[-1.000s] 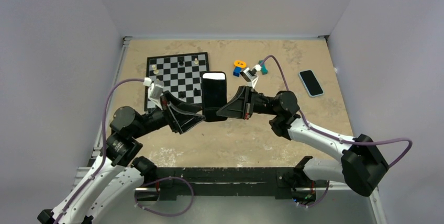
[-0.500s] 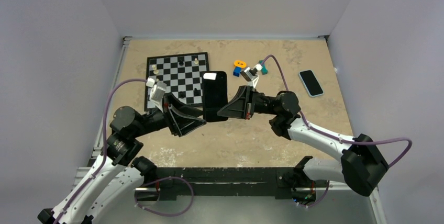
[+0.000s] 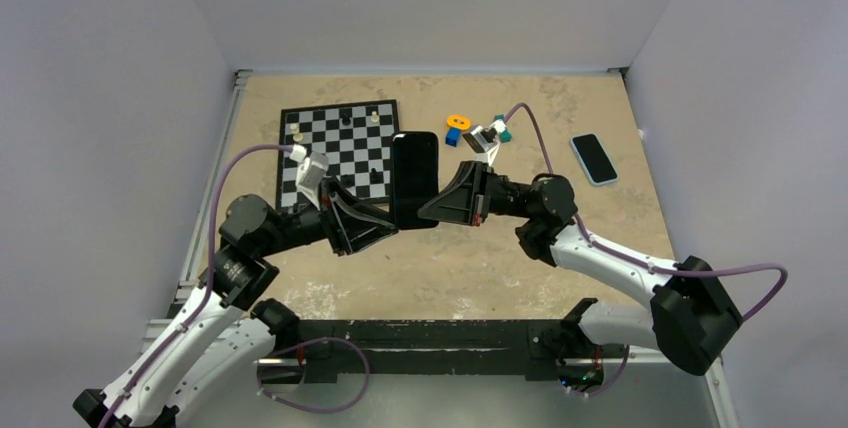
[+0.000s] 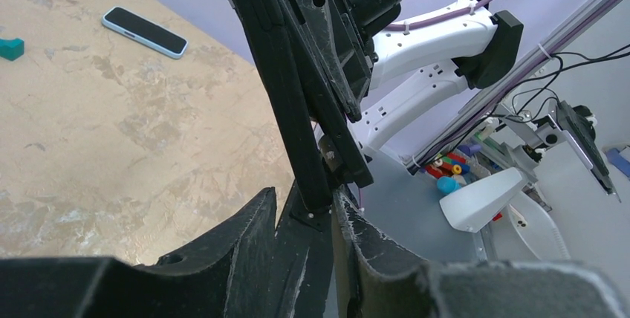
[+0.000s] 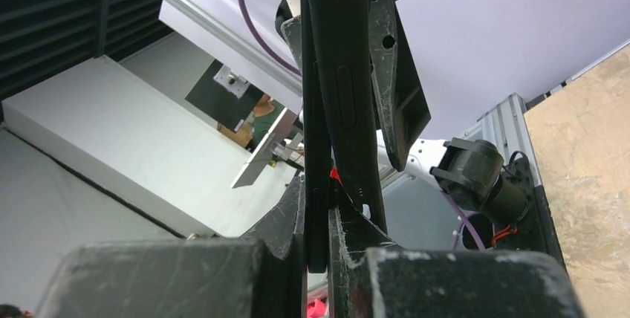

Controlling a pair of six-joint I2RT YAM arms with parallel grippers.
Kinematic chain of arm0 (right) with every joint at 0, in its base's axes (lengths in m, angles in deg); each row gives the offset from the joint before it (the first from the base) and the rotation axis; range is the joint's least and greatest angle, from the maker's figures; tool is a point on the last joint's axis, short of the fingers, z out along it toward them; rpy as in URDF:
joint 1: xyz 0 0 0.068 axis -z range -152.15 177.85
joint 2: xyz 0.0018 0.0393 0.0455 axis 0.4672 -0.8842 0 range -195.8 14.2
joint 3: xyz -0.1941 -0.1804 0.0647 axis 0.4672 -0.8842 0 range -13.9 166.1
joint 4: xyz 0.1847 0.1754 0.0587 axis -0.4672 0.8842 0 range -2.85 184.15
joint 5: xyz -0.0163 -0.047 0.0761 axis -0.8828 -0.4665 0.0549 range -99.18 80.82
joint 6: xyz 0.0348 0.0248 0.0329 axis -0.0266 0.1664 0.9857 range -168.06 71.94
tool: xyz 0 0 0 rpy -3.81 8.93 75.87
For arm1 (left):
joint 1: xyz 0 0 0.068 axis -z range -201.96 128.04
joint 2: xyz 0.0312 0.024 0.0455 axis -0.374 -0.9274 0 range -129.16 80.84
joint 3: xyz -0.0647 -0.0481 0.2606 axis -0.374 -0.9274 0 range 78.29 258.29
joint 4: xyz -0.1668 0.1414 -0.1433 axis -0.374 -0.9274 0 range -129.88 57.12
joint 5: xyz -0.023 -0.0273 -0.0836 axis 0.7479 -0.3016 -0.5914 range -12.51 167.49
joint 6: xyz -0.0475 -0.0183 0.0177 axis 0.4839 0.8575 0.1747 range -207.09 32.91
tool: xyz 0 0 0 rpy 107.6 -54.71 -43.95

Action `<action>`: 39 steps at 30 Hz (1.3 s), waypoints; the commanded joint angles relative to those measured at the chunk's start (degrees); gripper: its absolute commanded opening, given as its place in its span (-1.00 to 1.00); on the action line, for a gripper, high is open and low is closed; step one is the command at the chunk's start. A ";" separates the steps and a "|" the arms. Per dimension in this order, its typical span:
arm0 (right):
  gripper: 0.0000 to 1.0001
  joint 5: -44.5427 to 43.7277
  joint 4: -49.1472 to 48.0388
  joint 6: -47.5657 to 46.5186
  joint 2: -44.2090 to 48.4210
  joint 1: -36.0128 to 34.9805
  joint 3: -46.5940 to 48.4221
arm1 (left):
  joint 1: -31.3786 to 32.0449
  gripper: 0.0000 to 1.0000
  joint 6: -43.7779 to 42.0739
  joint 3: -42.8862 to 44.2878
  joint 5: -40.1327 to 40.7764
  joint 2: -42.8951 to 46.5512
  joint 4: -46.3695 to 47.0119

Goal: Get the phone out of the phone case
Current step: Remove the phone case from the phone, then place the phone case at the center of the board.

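The phone in its black case (image 3: pixel 414 180) is held in the air over the table, screen side up, between both grippers. My left gripper (image 3: pixel 388 229) is closing on its near left corner. In the left wrist view the black edge (image 4: pixel 286 88) runs down between my fingers (image 4: pixel 355 236). My right gripper (image 3: pixel 432 211) is shut on its near right edge. In the right wrist view a thin black slab (image 5: pixel 318 132) is pinched between my fingers (image 5: pixel 349 232), and a thicker black layer with a side button (image 5: pixel 351 102) stands slightly apart beside it.
A chessboard (image 3: pixel 335 143) with a few pieces lies at the back left, under the phone's left side. Small orange (image 3: pixel 458 122) and teal (image 3: pixel 503 134) toy blocks lie behind the right wrist. A second phone in a light blue case (image 3: pixel 594 158) lies at the right.
The white glare on the screen has gone as the phone tilted. The left arm has pushed forward and right, and the phone has shifted slightly away.
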 commanded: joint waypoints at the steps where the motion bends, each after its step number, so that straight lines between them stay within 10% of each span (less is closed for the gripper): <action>1: -1.00 0.39 -6.93 0.56 1.21 -0.57 0.70 | -0.06 -0.27 -1.41 2.14 2.19 -1.37 0.96; 11: -1.00 -0.50 5.96 -8.65 2.46 -2.85 1.72 | 0.07 -0.23 3.76 6.58 4.66 -9.67 6.50; 15: -1.00 -0.99 9.62 -11.31 3.84 -3.40 0.63 | 0.11 -0.61 3.65 7.14 9.27 -10.42 4.29; 17: -1.00 -1.47 13.49 -13.90 5.08 -3.37 0.16 | 0.08 -1.00 3.29 7.87 16.37 -9.64 -2.96; 25: -1.00 -13.98 46.07 -31.47 15.60 -3.39 -2.18 | -0.09 -1.00 1.36 9.61 50.26 -7.00 -35.15; 39: -1.00 -39.28 78.00 -43.56 27.65 -3.27 1.67 | -0.22 -1.00 -2.85 -4.54 23.65 -19.93 -26.92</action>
